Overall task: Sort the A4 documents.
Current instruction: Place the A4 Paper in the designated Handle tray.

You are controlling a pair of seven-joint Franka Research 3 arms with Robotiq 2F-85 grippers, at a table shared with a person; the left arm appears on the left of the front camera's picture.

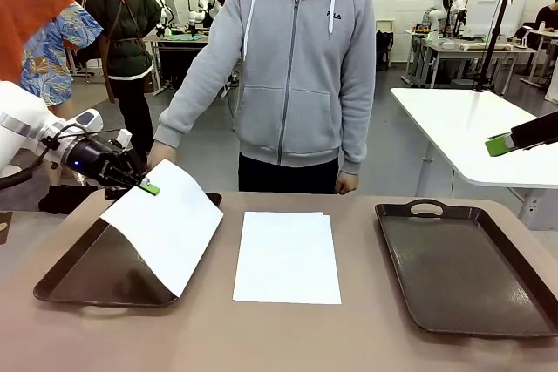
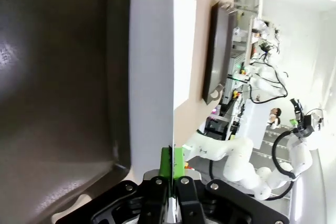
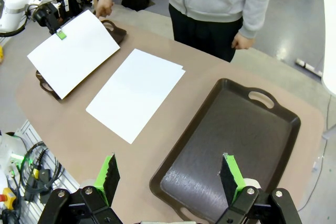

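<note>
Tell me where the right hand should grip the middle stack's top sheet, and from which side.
Probably its right edge near the far corner, coming from the right. The stack lies flat on the table, its sheets slightly offset at that corner, and the open right hand is on that side.

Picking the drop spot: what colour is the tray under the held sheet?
Dark brown; tray clearest in front view.

The A4 documents [image 1: 288, 257] are seen as plain white. The trays [image 1: 462, 267] are coloured dark brown, the tabletop [image 1: 288, 337] light tan. The left end effector [image 1: 148, 186] and right end effector [image 3: 169, 162] are finished in black, with green pads [image 3: 108, 177]. A hoodie [image 1: 288, 67] is shown in grey.
</note>
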